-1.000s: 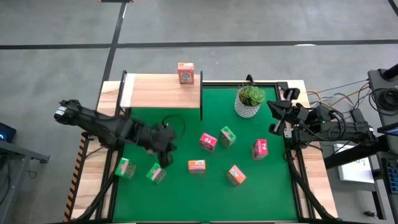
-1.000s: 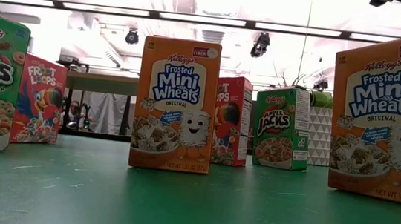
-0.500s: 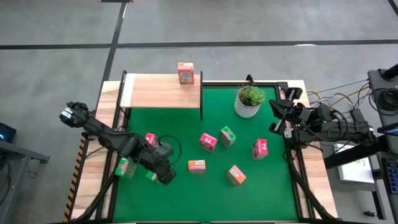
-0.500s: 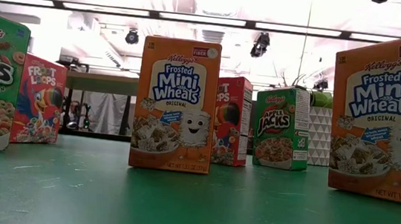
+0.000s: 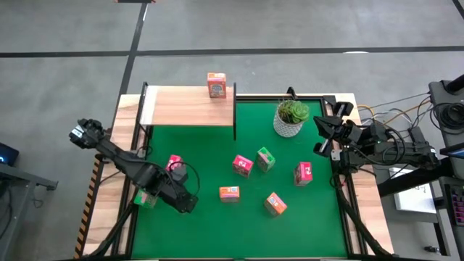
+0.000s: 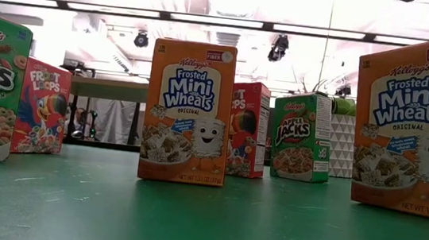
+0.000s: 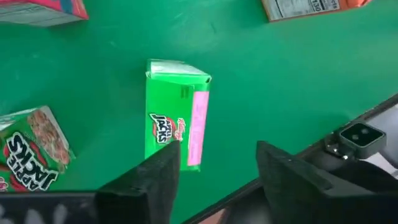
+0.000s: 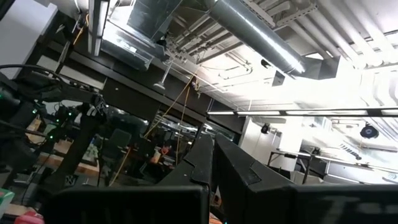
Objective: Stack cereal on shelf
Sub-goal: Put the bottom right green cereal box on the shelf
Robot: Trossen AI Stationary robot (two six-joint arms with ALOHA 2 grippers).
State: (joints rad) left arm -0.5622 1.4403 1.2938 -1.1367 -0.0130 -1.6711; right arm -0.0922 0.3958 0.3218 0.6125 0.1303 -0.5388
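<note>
Overhead: left gripper hovers low over the green worktop near its left edge, by a pink box and a green box. One orange box stands on the shelf; the others are scattered across the mat. Right gripper waits at the right edge beside the plant pot.

Left wrist: fingers spread, holding nothing, above a green box standing upright.

Right wrist: fingers pressed together, raised toward the ceiling.
</note>
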